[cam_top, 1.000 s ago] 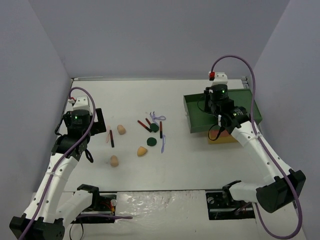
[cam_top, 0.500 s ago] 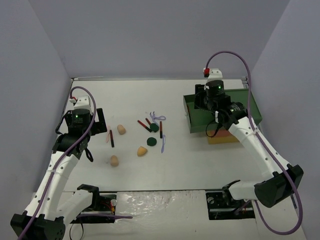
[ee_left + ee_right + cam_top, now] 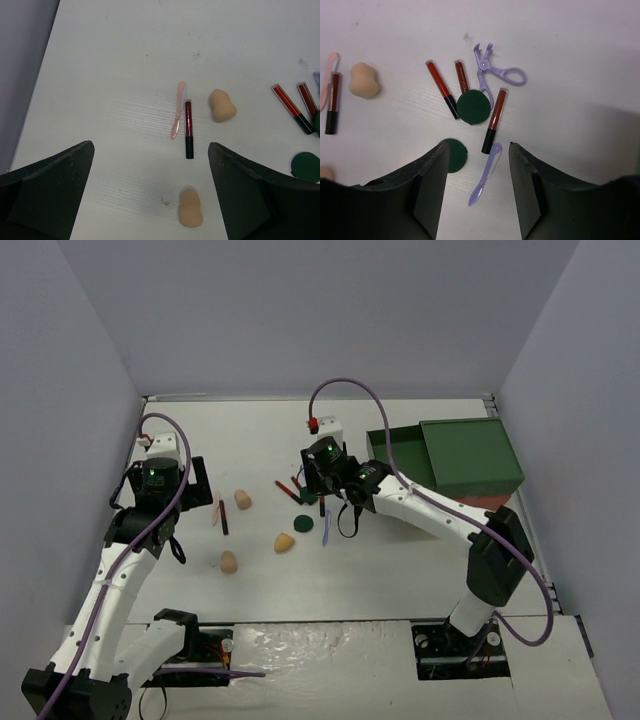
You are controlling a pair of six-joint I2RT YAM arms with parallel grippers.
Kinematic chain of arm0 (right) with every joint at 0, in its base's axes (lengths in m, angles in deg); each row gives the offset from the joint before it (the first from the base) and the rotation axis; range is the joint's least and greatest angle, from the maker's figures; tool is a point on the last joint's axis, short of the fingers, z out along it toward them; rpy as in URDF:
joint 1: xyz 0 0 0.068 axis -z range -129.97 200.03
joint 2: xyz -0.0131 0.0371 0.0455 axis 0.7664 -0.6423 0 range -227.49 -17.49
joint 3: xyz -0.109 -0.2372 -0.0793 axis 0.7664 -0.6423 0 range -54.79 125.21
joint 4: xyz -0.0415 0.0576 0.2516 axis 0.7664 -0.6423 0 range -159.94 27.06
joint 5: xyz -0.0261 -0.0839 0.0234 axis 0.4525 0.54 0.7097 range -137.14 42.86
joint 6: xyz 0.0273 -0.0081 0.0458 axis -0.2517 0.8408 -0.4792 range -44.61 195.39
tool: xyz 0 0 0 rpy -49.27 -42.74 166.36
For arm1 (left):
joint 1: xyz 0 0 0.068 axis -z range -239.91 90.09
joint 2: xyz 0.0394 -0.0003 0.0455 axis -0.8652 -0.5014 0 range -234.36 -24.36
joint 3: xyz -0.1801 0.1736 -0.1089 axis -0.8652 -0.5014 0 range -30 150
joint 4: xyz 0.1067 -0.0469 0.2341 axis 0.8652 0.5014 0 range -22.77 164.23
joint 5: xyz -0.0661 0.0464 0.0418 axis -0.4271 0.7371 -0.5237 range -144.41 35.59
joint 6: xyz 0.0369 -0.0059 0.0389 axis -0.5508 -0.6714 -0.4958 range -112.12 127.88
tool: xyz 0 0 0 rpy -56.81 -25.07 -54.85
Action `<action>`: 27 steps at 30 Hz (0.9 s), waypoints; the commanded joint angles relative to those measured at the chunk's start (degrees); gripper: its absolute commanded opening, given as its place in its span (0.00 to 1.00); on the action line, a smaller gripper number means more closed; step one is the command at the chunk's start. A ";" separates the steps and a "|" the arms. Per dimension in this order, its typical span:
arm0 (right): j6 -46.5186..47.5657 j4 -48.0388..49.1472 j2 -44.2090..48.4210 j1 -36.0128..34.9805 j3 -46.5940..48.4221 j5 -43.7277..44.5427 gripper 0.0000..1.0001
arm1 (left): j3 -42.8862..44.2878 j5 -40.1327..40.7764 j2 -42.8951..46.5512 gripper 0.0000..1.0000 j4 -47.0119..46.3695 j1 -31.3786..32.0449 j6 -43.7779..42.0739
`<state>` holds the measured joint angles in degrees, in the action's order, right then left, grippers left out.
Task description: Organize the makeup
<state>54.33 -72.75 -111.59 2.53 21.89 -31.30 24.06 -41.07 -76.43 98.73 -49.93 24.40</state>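
Observation:
The makeup lies scattered mid-table. Tan sponges (image 3: 242, 499) (image 3: 284, 541) (image 3: 228, 561) rest left of centre, beside a dark red stick (image 3: 188, 128) and a pink stick (image 3: 177, 109). Two dark green discs (image 3: 473, 107) (image 3: 454, 155), three red sticks (image 3: 494, 120) and a lilac curler (image 3: 495, 75) form a cluster. My right gripper (image 3: 477, 146) hovers open over this cluster, a lilac spatula (image 3: 485, 174) on the table between its fingers. My left gripper (image 3: 151, 146) hangs wide open above the table left of the sponges, holding nothing.
The big green-topped box (image 3: 470, 455) stands at the far right, with an open green tray (image 3: 397, 458) on its left side. Grey walls close in the table on three sides. The left table edge (image 3: 35, 100) runs close to the left gripper.
My right arm has swung from the green box at the right to above the cluster at mid-table, and its jaws have opened. The left arm has not moved.

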 commanded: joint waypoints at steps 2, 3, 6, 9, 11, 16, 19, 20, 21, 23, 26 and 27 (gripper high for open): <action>-4.57 8.34 -4.68 0.10 -2.62 3.21 0.47 | 3.07 0.77 0.83 0.97 -1.45 -0.49 -0.08; -4.65 9.06 -6.00 0.13 -3.06 3.28 0.47 | 3.07 0.76 0.79 0.97 -1.45 -0.49 -0.08; -5.14 11.04 -9.10 0.23 -3.74 4.28 0.44 | 3.07 0.63 0.83 0.97 -1.45 -0.49 -0.08; -5.48 12.42 -10.92 0.76 -4.82 3.70 0.42 | 3.07 0.58 0.89 0.97 -1.36 -0.49 -0.02; -5.85 13.68 -12.54 1.34 -5.67 2.72 0.41 | 3.07 0.54 0.85 0.97 -1.43 -0.49 0.01; -6.33 15.39 -15.37 2.23 -6.76 1.98 0.39 | 3.07 0.46 0.83 0.97 -1.36 -0.45 0.07; -6.42 16.38 -17.09 2.73 -7.26 1.83 0.38 | 3.07 0.34 0.83 0.97 -1.36 -0.49 0.01; -6.37 16.70 -17.83 2.84 -7.47 1.68 0.37 | 3.07 0.29 0.83 0.97 -1.36 -0.49 0.01; -6.22 16.97 -18.32 2.93 -7.58 1.43 0.36 | 3.07 0.28 0.76 0.97 -1.36 -0.49 0.08; -6.06 17.70 -19.14 2.95 -7.84 0.83 0.34 | 3.07 0.28 0.75 0.97 -1.36 -0.49 0.04; -5.97 18.63 -20.02 2.95 -8.33 0.03 0.29 | 3.07 0.28 0.79 0.97 -1.36 -0.53 0.01; -6.00 18.86 -20.15 2.95 -8.48 -0.02 0.26 | 3.07 0.29 0.83 0.97 -1.36 -0.57 0.01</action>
<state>48.82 -56.78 -131.05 5.35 14.12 -30.94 24.06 -41.09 -76.28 98.87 -49.98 24.40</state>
